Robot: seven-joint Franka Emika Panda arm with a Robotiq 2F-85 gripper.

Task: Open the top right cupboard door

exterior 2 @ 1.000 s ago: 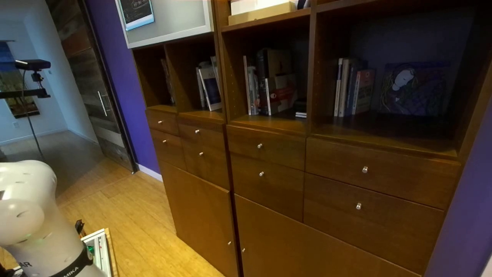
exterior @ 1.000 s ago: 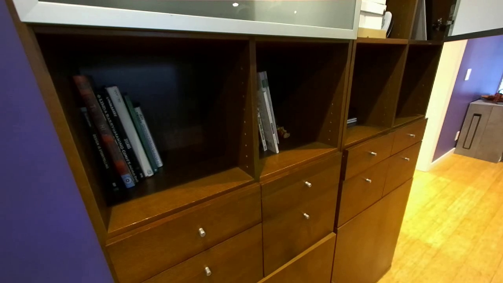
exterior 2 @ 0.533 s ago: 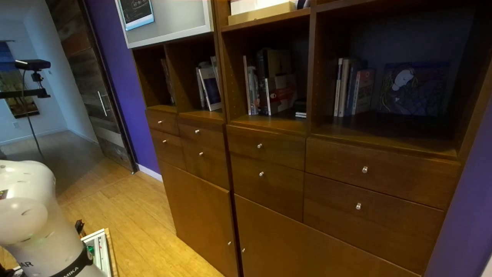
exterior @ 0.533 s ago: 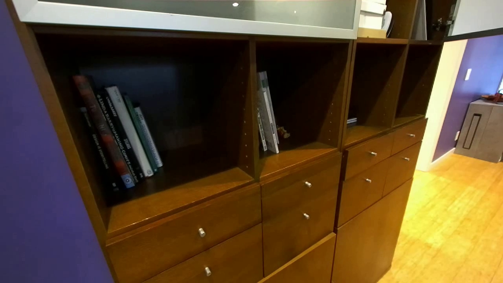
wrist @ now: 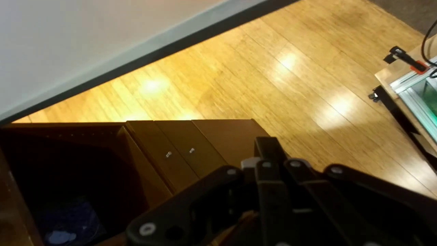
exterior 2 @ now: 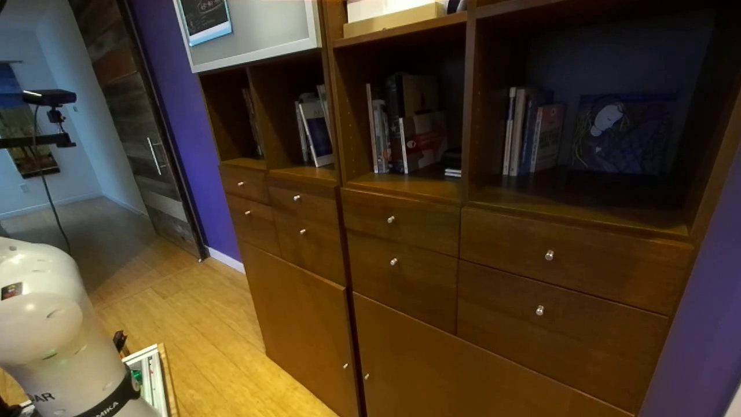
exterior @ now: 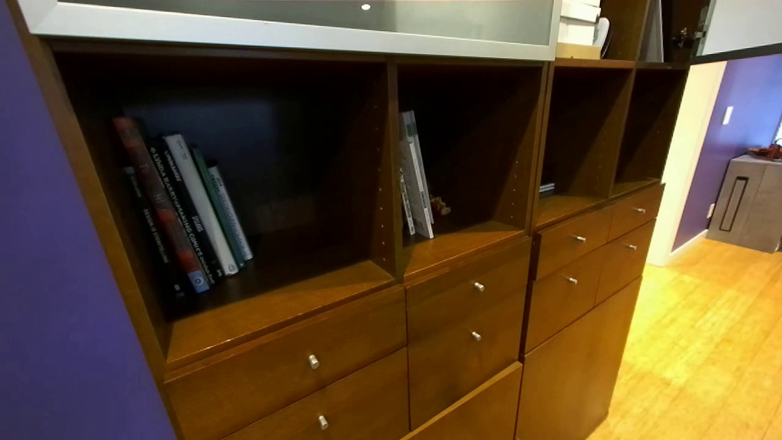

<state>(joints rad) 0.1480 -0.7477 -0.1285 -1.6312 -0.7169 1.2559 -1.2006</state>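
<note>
The top right cupboard door (exterior: 742,25), a pale grey-white panel with a dark lower edge, stands swung out at the upper right in an exterior view. Its hinge side and the open cupboard interior show beside it. In the wrist view the door (wrist: 88,41) fills the upper left, with its dark edge running diagonally. My gripper (wrist: 268,147) shows at the bottom of the wrist view with its fingers together and nothing seen between them. It is apart from the door in that picture. The gripper is out of view in both exterior views; only part of the arm (exterior 2: 52,324) shows.
A wider frosted panel (exterior: 293,21) is closed; it also shows in an exterior view (exterior 2: 255,35). White boxes (exterior: 579,27) stand in the open cupboard. Below are shelves with books (exterior 2: 532,133) and brown drawers (exterior 2: 405,231) with knobs. A metal-framed base (wrist: 416,92) stands on the floor.
The arm's white links at the lower left of an exterior view have shifted slightly right and turned. A small light reflection on the wider frosted panel has gone. The door shows no visible movement.
</note>
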